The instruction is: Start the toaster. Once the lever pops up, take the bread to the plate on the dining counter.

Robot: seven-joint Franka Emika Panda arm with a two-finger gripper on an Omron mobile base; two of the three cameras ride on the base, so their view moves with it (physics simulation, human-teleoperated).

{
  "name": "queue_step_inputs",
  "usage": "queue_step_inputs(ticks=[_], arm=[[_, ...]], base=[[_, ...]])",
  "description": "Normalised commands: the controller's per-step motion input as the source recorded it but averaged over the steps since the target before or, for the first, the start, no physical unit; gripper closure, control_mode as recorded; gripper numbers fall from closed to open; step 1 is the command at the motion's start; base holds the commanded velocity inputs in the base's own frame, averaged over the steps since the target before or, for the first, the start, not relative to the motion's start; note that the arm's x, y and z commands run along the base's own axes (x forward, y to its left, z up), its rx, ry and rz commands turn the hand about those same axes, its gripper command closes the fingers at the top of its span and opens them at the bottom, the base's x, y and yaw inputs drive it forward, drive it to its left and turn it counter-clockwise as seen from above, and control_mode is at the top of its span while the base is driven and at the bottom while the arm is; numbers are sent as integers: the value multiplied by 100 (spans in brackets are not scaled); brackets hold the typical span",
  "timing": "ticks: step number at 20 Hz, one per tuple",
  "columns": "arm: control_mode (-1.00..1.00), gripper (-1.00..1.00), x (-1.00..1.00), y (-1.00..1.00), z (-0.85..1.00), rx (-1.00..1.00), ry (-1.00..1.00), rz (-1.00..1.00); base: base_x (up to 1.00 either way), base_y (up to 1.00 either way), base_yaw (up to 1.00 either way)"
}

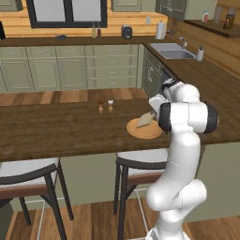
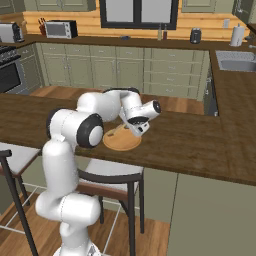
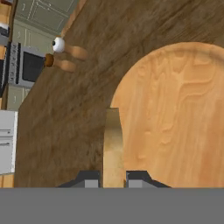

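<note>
Bread [image 3: 113,144] edge-on in tool [image 3: 113,179], tilted over plate [image 3: 175,113] rim.

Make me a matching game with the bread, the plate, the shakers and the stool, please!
Things:
1. bread
2. plate
3. salt and pepper shakers
4. stool

Places or states:
A. standing together on the dining counter, away from the plate
B. pinched edge-on between the gripper's fingers, over the plate's rim
C. tucked under the counter's near edge
D. lying flat on the dining counter, round and orange-tan

Pairs: 1-B, 2-D, 3-A, 4-C

The gripper is shut on the bread above the dining counter.
</note>
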Motion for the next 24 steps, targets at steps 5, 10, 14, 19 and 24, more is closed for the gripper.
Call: queue_step_inputs(ticks=[5, 10, 14, 19, 24], arm=[[-100, 100, 59, 0, -34, 0, 0, 8], [-100, 100, 46, -3, -31, 0, 0, 8], [-100, 100, 32, -11, -34, 0, 0, 10], [-100, -100, 6, -2, -35, 0, 3, 6], [-100, -100, -2, -5, -6, 0, 0, 3]], base=[[0, 0, 0], [0, 0, 0], [0, 0, 0], [0, 0, 0], [0, 0, 0]])
